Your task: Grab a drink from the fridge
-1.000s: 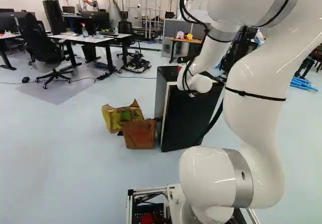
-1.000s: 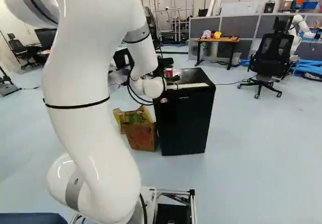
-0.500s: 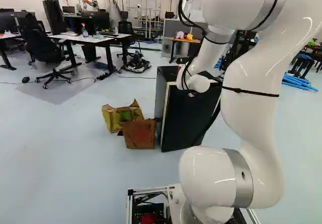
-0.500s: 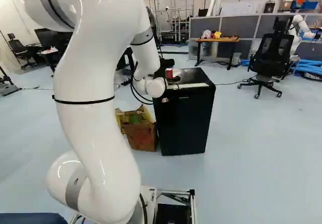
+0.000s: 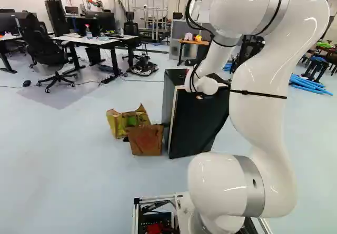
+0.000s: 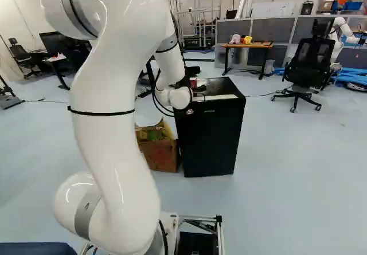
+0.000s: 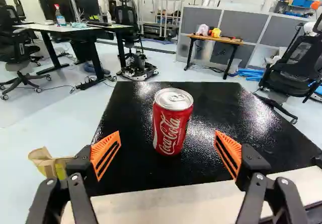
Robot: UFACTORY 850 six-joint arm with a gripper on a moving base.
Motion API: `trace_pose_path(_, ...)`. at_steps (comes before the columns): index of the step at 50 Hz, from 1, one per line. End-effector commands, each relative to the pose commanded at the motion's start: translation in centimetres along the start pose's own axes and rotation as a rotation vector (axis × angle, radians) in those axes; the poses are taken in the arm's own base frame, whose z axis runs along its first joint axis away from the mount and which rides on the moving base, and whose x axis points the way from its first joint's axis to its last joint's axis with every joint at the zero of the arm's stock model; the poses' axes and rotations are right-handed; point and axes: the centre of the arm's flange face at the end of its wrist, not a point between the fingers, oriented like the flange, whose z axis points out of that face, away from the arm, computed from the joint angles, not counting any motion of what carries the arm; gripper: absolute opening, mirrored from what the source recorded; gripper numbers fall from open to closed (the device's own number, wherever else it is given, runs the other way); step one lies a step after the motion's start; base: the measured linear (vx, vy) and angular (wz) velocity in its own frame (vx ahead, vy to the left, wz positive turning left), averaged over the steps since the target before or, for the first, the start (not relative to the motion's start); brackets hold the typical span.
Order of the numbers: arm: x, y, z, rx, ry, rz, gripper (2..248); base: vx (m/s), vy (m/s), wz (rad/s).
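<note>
Left base view: the white, smooth-shelled arm [image 5: 260, 97] rose right of the middle, its wrist end beside the upper part of a small black box-shaped fridge [image 5: 197, 126]. The wrist hid the jaws from this side, so their state could not be read here. A brown cardboard carton [image 5: 146, 139] stood on the floor beside the fridge.

Right base view: the wrist reached the near upper corner of the fridge, whose front appeared closed. A little red showed just past the wrist, on the fridge's top; the drink was thus outside the cabinet, and no door opening seemed called for.

Wrist view: a red-and-silver metal drink can [image 7: 172, 122] stood upright on the glossy black top, behind its pale front strip [image 7: 166, 200]. The jaws stood wide apart with nothing clamped between them, their orange pads [image 7: 229, 151] flanking the line to the can, roughly centred. The step in hand was judged to be the final approach before the grasp. The next move called for a straight, level advance until the pads bracketed the can's body, then closure; an off-centre entry might have nudged or tipped it. Lifting would follow.
</note>
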Motion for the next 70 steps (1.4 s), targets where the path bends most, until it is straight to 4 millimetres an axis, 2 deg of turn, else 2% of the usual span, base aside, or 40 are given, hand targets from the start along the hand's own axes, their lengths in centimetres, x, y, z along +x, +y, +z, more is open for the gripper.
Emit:
trace_pose_path(28, 0.3, 0.5, 2.8, -0.002, 0.018, -0.003, 247, 0.0, 0.0, 0.0)
trace_pose_path(44, 0.3, 0.5, 2.8, -0.002, 0.018, -0.001, 247, 0.0, 0.0, 0.0)
trace_pose_path(60, 0.3, 0.5, 2.8, -0.001, 0.019, 0.135, 247, 0.0, 0.0, 0.0)
trace_pose_path(70, 0.3, 0.5, 2.8, -0.001, 0.019, 0.135, 247, 0.0, 0.0, 0.0)
